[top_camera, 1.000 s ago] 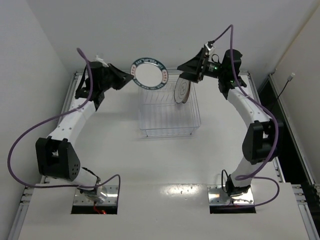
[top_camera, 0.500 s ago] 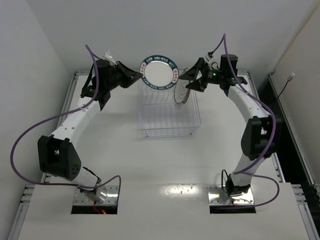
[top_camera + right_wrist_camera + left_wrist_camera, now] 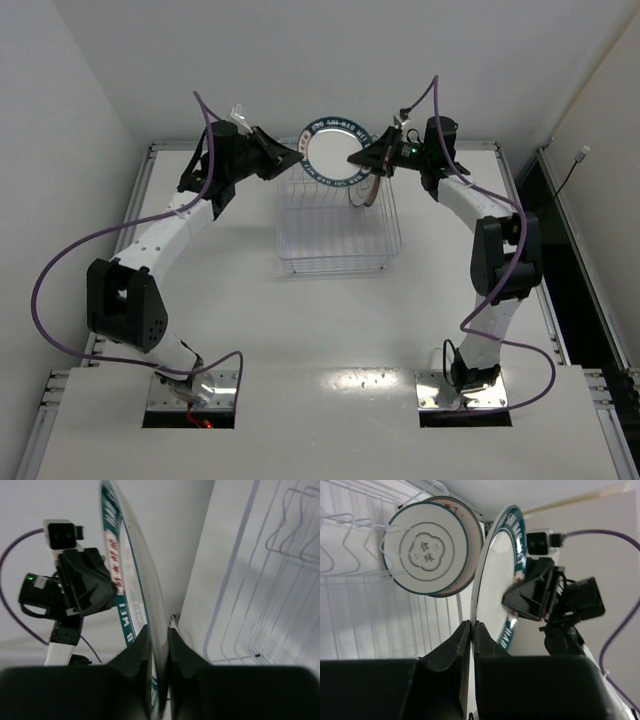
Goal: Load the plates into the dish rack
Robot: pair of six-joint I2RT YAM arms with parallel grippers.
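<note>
A white plate with a dark teal lettered rim hangs upright above the back edge of the dish rack. My left gripper is shut on its left rim and my right gripper is shut on its right rim. The left wrist view shows the plate edge-on between my left gripper's fingers, with the right gripper clamped on the far side. In the right wrist view my right gripper pinches the rim. Two plates stand in the rack's right end: a white ringed one in front, another's rim behind.
The wire rack sits at the back middle of the white table. Its left and middle tine rows hold nothing. White walls close in behind and at both sides. Purple cables loop from both arms.
My right gripper has shut on the teal-rimmed plate's right edge. The left arm has carried that plate rightward, over the rack's back.
</note>
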